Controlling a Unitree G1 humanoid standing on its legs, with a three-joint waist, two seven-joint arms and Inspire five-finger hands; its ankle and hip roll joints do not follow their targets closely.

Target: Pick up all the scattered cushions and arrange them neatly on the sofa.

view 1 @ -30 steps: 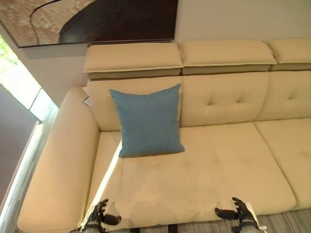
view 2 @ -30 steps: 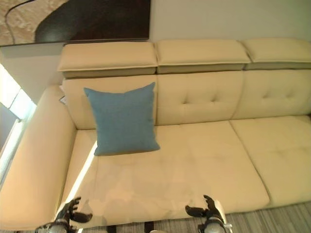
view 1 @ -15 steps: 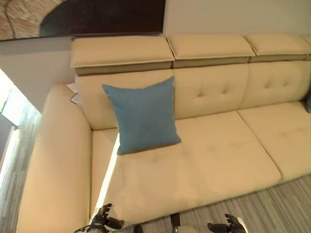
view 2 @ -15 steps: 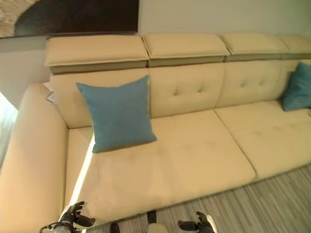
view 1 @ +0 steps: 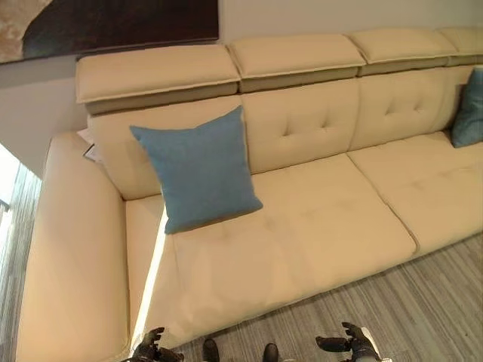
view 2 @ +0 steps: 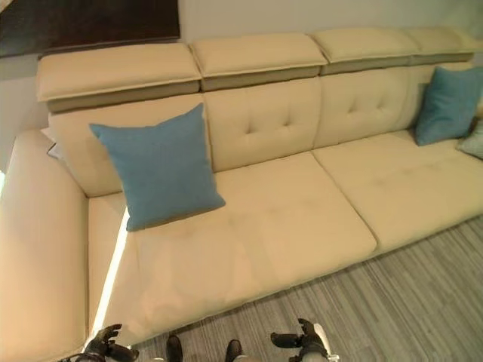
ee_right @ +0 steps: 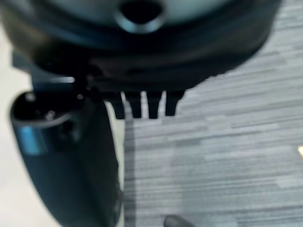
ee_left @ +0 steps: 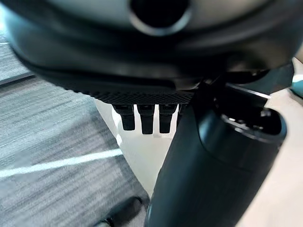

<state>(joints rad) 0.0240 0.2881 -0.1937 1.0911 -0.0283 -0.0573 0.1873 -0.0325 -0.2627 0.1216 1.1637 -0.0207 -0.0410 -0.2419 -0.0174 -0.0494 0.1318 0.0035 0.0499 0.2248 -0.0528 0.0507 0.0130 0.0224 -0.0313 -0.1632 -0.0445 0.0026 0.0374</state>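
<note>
Cream leather sofa (view 1: 317, 226) taken as landmark: long, with tufted backrest and a row of padded headrests (view 1: 155, 72) along the top. Standing on its seat at the armrest end, leaning tilted against the backrest: one blue square cushion (view 1: 198, 167), lower edge resting on the seat. At the far opposite end of the same sofa: a second blue cushion (view 2: 449, 103), upright against the backrest. Just beside that one, at the view's edge: a pale grey cushion (view 2: 473, 139), cut off, lying lower on the seat. Middle seats of the sofa between these cushions bare. Wide cream armrest (view 1: 72, 249) bounding the sofa on the first cushion's side, a small white tag (view 1: 90, 152) showing where armrest meets backrest. Dark framed picture (view 1: 106, 23) on the wall above the headrests. Grey striped carpet (view 1: 423, 302) in front of the sofa.

Left hand (view 1: 151, 348) low at the sofa's front edge below the armrest end, fingers loosely parted, holding nothing. Right hand (view 1: 349, 346) over the carpet in front of the middle seat, fingers relaxed and apart, likewise empty. Both well apart from every cushion.
</note>
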